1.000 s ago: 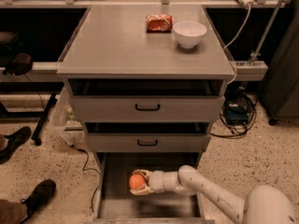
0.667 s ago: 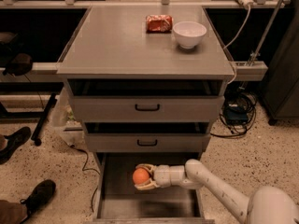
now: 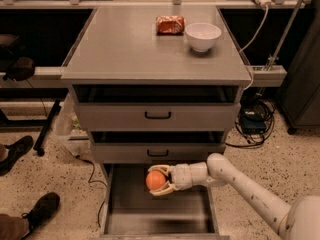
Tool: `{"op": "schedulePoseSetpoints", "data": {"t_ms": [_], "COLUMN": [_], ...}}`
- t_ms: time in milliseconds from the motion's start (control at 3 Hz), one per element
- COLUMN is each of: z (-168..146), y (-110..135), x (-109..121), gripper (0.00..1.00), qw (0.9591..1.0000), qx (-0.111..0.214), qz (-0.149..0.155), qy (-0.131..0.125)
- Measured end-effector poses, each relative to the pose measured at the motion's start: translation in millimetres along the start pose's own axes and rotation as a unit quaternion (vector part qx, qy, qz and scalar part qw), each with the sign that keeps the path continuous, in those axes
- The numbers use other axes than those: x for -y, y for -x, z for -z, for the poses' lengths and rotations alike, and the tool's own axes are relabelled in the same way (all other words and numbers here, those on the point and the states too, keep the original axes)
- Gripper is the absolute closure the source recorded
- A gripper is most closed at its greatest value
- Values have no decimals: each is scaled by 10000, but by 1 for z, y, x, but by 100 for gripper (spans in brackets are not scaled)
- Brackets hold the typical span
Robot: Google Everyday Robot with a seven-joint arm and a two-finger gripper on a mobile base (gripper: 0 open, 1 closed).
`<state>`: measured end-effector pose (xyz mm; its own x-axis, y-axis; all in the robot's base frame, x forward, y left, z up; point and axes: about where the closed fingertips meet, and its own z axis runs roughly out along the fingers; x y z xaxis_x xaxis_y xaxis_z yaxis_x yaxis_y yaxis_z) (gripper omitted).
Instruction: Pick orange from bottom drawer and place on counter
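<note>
The orange (image 3: 155,180) is held in my gripper (image 3: 160,180), whose pale fingers close above and below it. The gripper reaches in from the right on a white arm (image 3: 240,184) and holds the orange above the floor of the open bottom drawer (image 3: 157,214), just below the front of the middle drawer. The counter (image 3: 145,46) is the flat grey top of the cabinet, well above the gripper.
A red-orange snack packet (image 3: 170,24) and a white bowl (image 3: 203,36) sit at the back right of the counter. The top drawer (image 3: 157,115) and middle drawer (image 3: 157,152) stand slightly open. A person's shoes (image 3: 30,211) are on the floor at left. Cables (image 3: 255,121) lie at right.
My gripper has lifted the orange off the bottom drawer's floor and moved it a little up and to the right, closer to the middle drawer's front.
</note>
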<state>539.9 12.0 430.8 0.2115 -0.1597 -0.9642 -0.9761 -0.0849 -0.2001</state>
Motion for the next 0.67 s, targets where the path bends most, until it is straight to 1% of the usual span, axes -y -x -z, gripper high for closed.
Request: {"op": "schedulePoseSetpoints", "data": {"t_ms": [333,667], "z": [26,49], "y": [51,103], "x": [-3,5], "gripper": [100,100], "qw": [9996,9977], "qx": [-227,-600], "qz": [176,296], "qy": [6,-93]}}
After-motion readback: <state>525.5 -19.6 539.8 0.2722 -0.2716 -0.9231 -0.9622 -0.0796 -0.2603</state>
